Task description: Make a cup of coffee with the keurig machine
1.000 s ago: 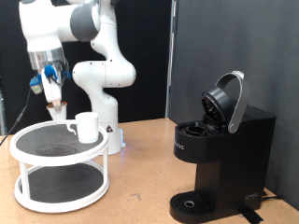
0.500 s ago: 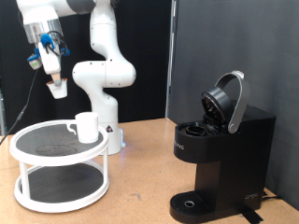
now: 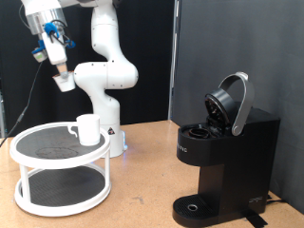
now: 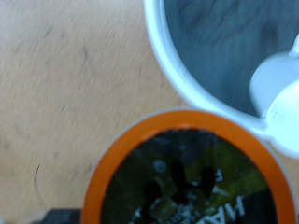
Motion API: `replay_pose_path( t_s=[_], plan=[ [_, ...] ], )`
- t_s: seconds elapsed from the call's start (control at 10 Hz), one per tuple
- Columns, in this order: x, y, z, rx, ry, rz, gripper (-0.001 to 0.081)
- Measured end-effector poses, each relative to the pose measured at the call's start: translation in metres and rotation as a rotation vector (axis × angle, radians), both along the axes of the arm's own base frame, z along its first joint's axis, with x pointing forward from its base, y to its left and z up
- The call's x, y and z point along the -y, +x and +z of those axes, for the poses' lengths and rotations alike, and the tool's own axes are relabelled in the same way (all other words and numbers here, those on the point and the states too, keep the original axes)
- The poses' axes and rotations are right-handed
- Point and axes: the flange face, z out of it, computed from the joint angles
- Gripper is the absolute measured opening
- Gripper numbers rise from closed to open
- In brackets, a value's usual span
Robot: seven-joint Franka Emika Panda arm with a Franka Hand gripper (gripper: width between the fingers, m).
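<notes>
The small plain white ceramic cup (image 3: 88, 129) stands on the top tier of the white two-tier round stand (image 3: 59, 198), well below the pincer (image 3: 63, 82) and a little toward the exterior view's right; the wrist view shows a round orange-rimmed, dark-topped pod (image 4: 186, 177) close against the pincer, so it appears clamped on it. Open air lies all around the pincer. The boxy matte black keurig machine (image 3: 226, 157), its rounded lid raised, stands well apart at the exterior view's right, nothing between.

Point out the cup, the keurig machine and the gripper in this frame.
cup (image 3: 88, 129), exterior view, on its white side wall.
keurig machine (image 3: 204, 166), exterior view, on its black front body.
gripper (image 3: 65, 84), exterior view, at its fingertips, above the white stand.
</notes>
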Motion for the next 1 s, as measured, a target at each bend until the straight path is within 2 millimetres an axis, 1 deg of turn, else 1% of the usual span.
replay_pose_path(
  t_s=[0.4,0.5,0.6,0.7,0.8,0.9,1.0],
  plan=[
    [-0.054,0.031,0.01,0.047,0.151,-0.034,0.0326],
    [-0.062,0.035,0.012,0.04,0.156,-0.066,0.0326],
    [-0.061,0.034,0.011,0.043,0.154,-0.054,0.0326],
    [-0.063,0.036,0.012,0.057,0.191,-0.07,0.0326],
    [-0.066,0.043,0.015,0.101,0.258,-0.118,0.0326],
    [-0.075,0.053,0.018,0.147,0.326,-0.167,0.0326],
    [-0.088,0.063,0.02,0.17,0.391,-0.197,0.0326]
  ],
)
